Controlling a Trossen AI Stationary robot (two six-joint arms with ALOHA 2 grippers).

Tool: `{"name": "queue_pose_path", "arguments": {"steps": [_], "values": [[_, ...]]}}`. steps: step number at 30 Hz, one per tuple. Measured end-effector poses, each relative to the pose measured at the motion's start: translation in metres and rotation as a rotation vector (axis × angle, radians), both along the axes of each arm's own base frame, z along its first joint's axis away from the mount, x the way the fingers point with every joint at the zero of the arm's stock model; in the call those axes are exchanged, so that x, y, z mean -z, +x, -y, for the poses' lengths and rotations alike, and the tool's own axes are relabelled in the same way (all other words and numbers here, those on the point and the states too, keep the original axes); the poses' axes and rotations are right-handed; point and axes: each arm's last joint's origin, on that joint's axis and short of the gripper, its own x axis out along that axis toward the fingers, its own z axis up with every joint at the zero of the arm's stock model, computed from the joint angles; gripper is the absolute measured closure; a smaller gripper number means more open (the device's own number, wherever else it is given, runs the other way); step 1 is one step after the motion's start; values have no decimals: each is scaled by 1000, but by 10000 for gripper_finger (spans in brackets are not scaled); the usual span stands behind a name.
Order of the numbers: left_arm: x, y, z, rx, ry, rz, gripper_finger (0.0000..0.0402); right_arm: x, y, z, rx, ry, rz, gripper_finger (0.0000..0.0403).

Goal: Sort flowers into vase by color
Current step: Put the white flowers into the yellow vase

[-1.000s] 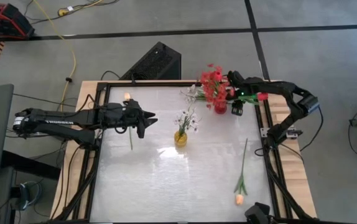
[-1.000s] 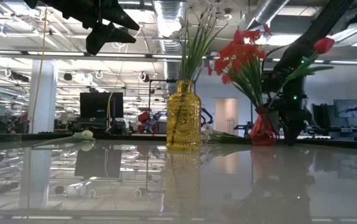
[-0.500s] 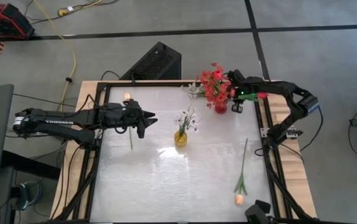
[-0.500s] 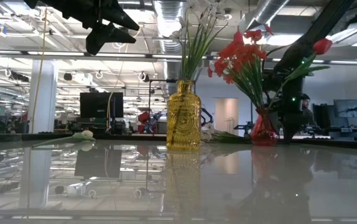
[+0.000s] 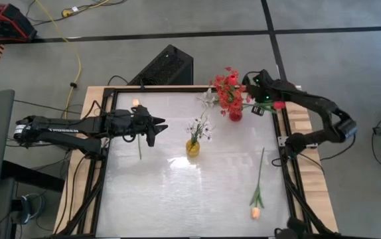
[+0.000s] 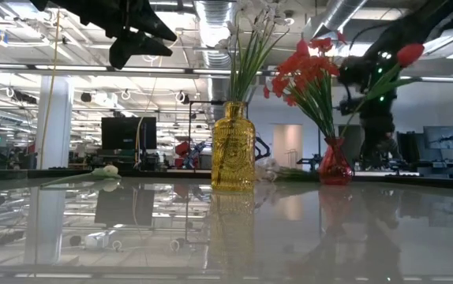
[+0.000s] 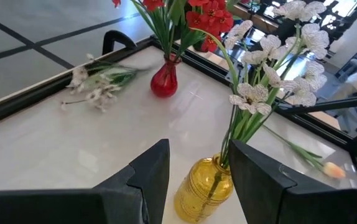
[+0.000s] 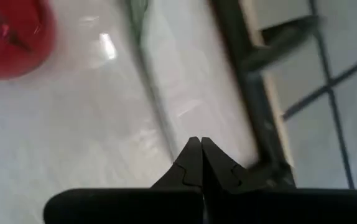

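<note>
Red tulip in the red vase

At upper right, the right gripper point(image 5: 265, 106) is shut and empty beside the red vase point(image 5: 235, 114). The left gripper point(image 5: 156, 128) hangs open at left.

A: Worktop point(image 6: 211, 229): glossy, smooth, mirror-like; reflects vases and ceiling lights. Frame point(image 5: 197, 88): matt black metal on bare wood.

B: Yellow vase point(image 6: 233, 147): clear amber glass, embossed surface. Red vase point(image 7: 164, 81): smooth shiny glass. Left hand point(image 7: 194, 180): fingers point(image 7: 153, 171) matt black plastic.
</note>
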Motion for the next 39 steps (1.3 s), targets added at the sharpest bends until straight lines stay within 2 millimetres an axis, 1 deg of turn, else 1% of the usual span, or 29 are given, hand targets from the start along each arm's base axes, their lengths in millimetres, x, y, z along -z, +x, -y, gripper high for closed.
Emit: {"name": "queue_pose_path", "arguments": {"steps": [4, 7, 9, 11, 13, 16, 20, 22, 26, 32, 34, 36, 39], "values": [[0, 0, -3, -16, 1, 1, 250, -23, -10, -13, 51, -92, 18, 386], [0, -1, -4, -22, 1, 1, 250, -37, -19, -25, 70, -127, 55, 384], [0, 0, -4, -23, 2, 1, 250, -44, -21, -31, 70, -119, 119, 381], [0, -1, -4, -20, 10, -1, 250, -44, -24, -34, 77, -78, 167, 377], [0, 0, -4, -18, 16, -3, 250, -40, -25, -33, 83, -23, 172, 373], [0, 0, -4, -21, 20, -3, 250, -27, -22, -23, 99, 56, 167, 371], [-1, 0, -5, -26, 24, 0, 250, -4, -10, -8, 127, 151, 181, 367], [-1, 0, -5, -26, 24, 0, 250, 6, -4, -1, 140, 194, 163, 359], [-1, 0, -4, -9, 12, 3, 250, 15, 8, 14, 171, 276, 170, 321], [-1, 0, -4, -6, 9, 3, 250, 15, 17, 40, 206, 295, 179, 236], [-1, 0, -4, -6, 9, 3, 250, 19, 18, 46, 193, 311, 158, 212], [-1, 0, -4, -7, 8, 3, 250, 27, 20, 48, 163, 343, 120, 194], [0, 0, -4, -6, 8, -2, 250, 40, 23, 52, 136, 388, 85, 184]]}}
